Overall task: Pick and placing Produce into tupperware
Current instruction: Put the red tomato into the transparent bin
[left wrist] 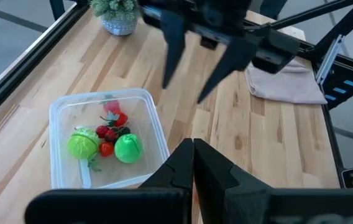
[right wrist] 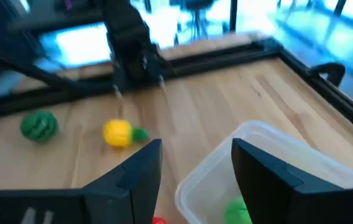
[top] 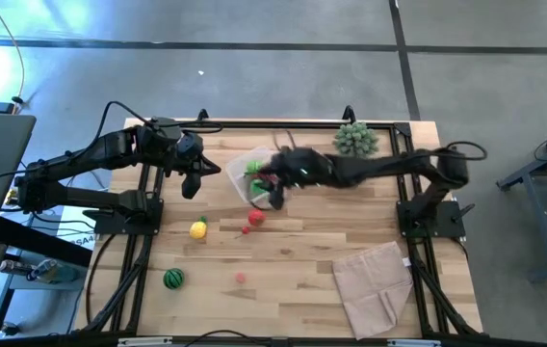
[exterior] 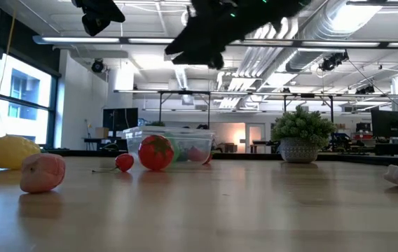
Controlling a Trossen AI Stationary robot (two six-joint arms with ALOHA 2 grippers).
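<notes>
The clear tupperware (top: 238,166) (left wrist: 99,97) (right wrist: 270,133) stands on the table's far middle. In it lie two green rounds (left wrist: 128,148) and some red berries (left wrist: 107,132). My right gripper (top: 275,191) (left wrist: 184,92) (right wrist: 196,149) hovers open above the tub's near side with nothing between its fingers. My left gripper (top: 195,183) (left wrist: 193,148) hangs shut and empty to the tub's left. On the wood lie a yellow pineapple (top: 198,228) (right wrist: 119,133), a red tomato (top: 256,218) (exterior: 155,152), a small red berry (exterior: 124,162), a green melon (top: 173,279) (right wrist: 39,125) and a pink fruit (top: 241,278) (exterior: 43,173).
A spiky green plant in a pot (top: 355,140) (exterior: 300,136) stands at the far right. A beige folded cloth (top: 375,284) (left wrist: 285,78) lies at the near right. Bare wood lies in the near middle, between the loose fruits and the cloth.
</notes>
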